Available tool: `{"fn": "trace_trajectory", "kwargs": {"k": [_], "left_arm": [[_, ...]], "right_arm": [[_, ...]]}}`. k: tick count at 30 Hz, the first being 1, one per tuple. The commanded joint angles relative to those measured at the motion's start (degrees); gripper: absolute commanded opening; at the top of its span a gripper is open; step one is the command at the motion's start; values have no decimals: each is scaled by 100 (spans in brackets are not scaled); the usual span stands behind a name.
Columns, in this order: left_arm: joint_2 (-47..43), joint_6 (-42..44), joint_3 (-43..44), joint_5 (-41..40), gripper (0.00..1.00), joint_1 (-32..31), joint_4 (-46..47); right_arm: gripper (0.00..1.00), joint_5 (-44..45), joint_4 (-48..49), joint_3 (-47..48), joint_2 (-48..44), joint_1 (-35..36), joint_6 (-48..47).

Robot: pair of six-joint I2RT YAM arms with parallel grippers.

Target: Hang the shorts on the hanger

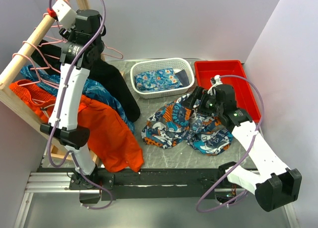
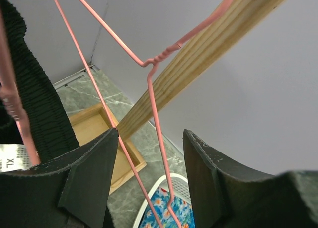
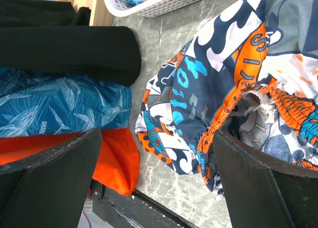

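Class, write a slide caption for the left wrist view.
Open jaws straddle a pink wire hanger hanging from the wooden rack pole.

Rack pole (image 1: 30, 44): pale wood, slanting along the far left, garments draped below.
Black garment (image 1: 117, 86): hung from the rack, rightmost of the three, hem reaching the tabletop.
Blue leafy shorts (image 1: 102, 94): just left of the black garment, partly under it.
Orange shorts (image 1: 107, 133): nearest on the rack, plain bright orange, lower edge near the front.
White basket (image 1: 164, 61): slotted plastic, far centre.
Floral cloth (image 1: 156, 80): blue with small flowers, lying inside the basket.
Red bin (image 1: 228, 70): far right, just beside the basket.
Table (image 1: 164, 156): grey marbled top.
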Motion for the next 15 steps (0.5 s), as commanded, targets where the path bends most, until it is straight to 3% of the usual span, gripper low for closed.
{"fn": "trace_trajectory", "kwargs": {"k": [1,15], "left_arm": [[99,-127,121,31,60,88,7],[389,-365,59,154,55,194,148]], "right_arm": [[100,-92,143,172,28,30,-134],[100,-101,55,251,63,30,-205]]}}
